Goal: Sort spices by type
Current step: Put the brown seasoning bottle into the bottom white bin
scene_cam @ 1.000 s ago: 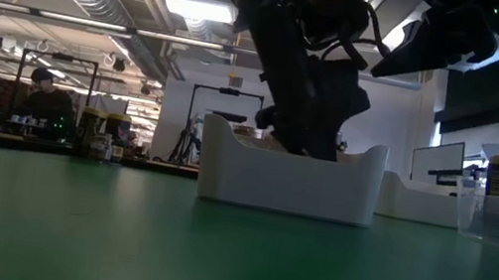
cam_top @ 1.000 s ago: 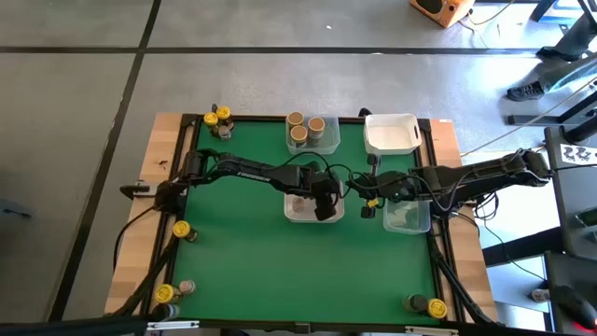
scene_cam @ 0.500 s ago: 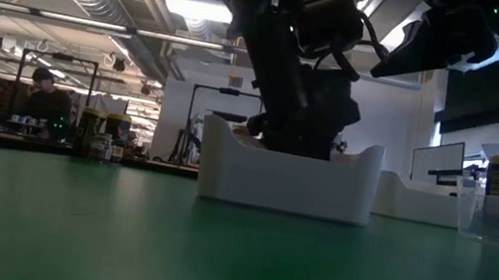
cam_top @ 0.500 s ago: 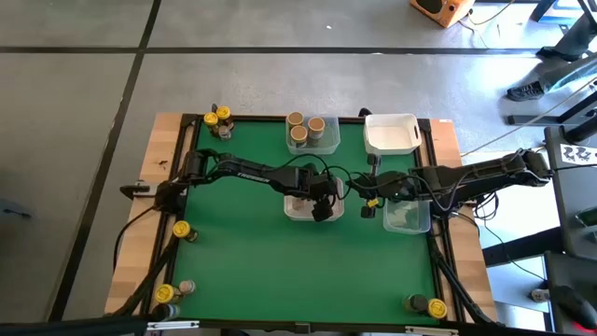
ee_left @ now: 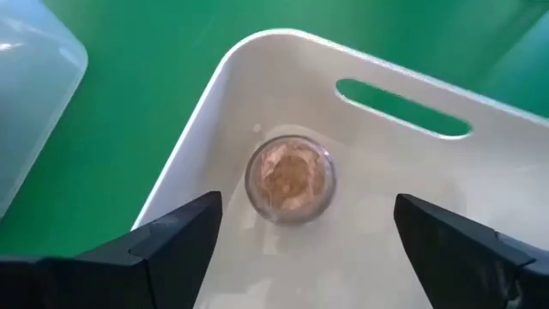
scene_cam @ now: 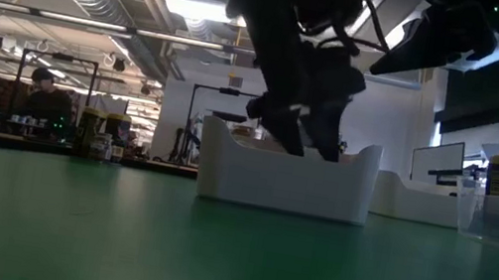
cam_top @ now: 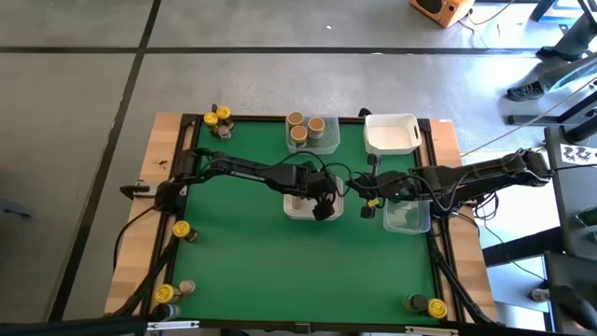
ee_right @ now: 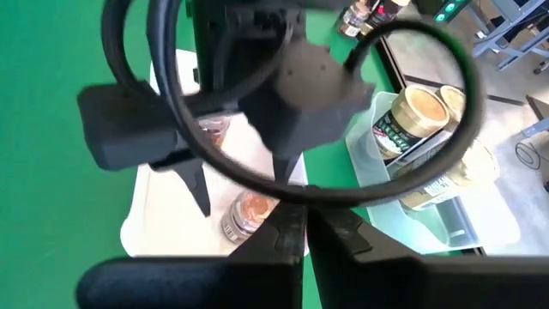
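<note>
I've got the left gripper (ee_left: 300, 236) hovering over the small white rectangular plastic tray (ee_left: 515, 180) at mid-table, fingers (ee_left: 171, 245) spread wide and holding nothing. Below them a small clear spice jar with a tan-brown top (ee_left: 290, 178) stands upright inside that tray, near its corner. My right gripper (ee_right: 302, 233) waits beside a clear tray, its fingers pressed together, empty.
</note>
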